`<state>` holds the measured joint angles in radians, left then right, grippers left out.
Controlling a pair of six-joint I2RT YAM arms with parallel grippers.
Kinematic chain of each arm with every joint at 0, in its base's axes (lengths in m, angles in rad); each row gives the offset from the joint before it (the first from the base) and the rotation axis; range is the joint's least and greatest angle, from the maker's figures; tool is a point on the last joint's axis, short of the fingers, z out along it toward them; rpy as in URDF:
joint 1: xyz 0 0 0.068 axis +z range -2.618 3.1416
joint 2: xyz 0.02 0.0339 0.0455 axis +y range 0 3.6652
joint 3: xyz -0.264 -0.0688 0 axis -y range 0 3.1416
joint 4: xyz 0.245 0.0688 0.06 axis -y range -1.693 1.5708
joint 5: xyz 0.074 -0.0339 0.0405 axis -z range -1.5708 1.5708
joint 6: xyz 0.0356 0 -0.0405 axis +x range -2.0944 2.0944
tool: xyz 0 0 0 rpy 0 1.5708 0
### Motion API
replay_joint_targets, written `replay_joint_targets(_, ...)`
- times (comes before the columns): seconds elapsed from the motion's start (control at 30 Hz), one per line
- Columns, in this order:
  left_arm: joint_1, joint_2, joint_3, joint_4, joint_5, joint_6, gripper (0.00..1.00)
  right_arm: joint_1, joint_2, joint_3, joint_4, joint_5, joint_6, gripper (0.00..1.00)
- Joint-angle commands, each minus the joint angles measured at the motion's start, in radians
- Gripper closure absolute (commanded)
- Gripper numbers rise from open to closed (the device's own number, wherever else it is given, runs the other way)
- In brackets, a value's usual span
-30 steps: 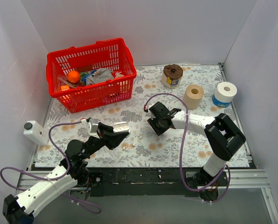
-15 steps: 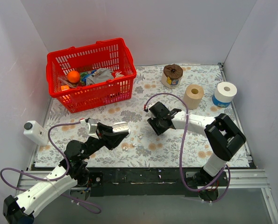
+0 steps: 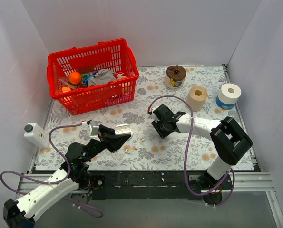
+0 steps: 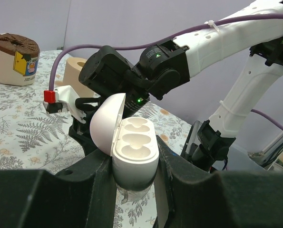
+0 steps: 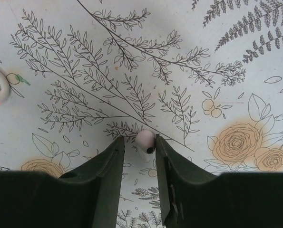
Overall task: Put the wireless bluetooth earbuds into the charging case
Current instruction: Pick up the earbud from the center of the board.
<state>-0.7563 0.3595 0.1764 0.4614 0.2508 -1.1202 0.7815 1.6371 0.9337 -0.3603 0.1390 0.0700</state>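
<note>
The white charging case [image 4: 134, 147] sits between the fingers of my left gripper [image 4: 134, 159], which is shut on it. Its lid is swung open to the left and the sockets are empty. In the top view the case [image 3: 122, 129] is held above the cloth at centre left. One of the wireless bluetooth earbuds [image 5: 145, 141] lies on the flowered cloth between the fingertips of my right gripper [image 5: 140, 142]. It touches the right finger, with a gap to the left finger, so the jaws are open. In the top view the right gripper [image 3: 160, 129] hides this earbud.
A red basket [image 3: 93, 76] of assorted items stands at the back left. A brown-topped tub [image 3: 175, 77], a tan roll [image 3: 197, 98] and a white roll [image 3: 228, 95] stand at the back right. Three small white specks [image 3: 142, 138] lie on the cloth between the grippers.
The right gripper's jaws have narrowed slightly around the earbud and the arm has edged a little to the right. The left arm with the case has stayed put.
</note>
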Motion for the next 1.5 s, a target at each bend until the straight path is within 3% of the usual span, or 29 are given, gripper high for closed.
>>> replay_joint_targets(0.0,-0.002,-0.01,0.008,-0.01,0.005,-0.004,1.0,0.004,-0.002,-0.015,-0.014,-0.015,0.002,0.62)
replay_joint_targets(0.27,-0.002,-0.011,0.009,-0.02,0.005,-0.004,1.0,0.004,-0.005,-0.018,0.0,-0.006,0.02,0.82)
replay_joint_targets(0.53,-0.002,0.012,0.018,0.011,-0.001,0.002,1.0,0.005,-0.267,0.025,0.057,0.016,0.05,0.99)
replay_joint_targets(0.67,-0.002,0.053,0.028,0.063,0.001,0.002,1.0,0.005,-0.379,0.057,0.076,-0.015,0.08,0.99)
replay_joint_targets(0.97,-0.002,0.234,0.099,0.279,0.025,0.031,1.0,0.005,-0.678,0.033,0.398,-0.191,0.192,0.99)
replay_joint_targets(1.47,-0.001,0.699,0.405,0.582,0.133,0.073,1.0,0.007,-0.776,0.045,0.753,-0.458,0.248,0.99)
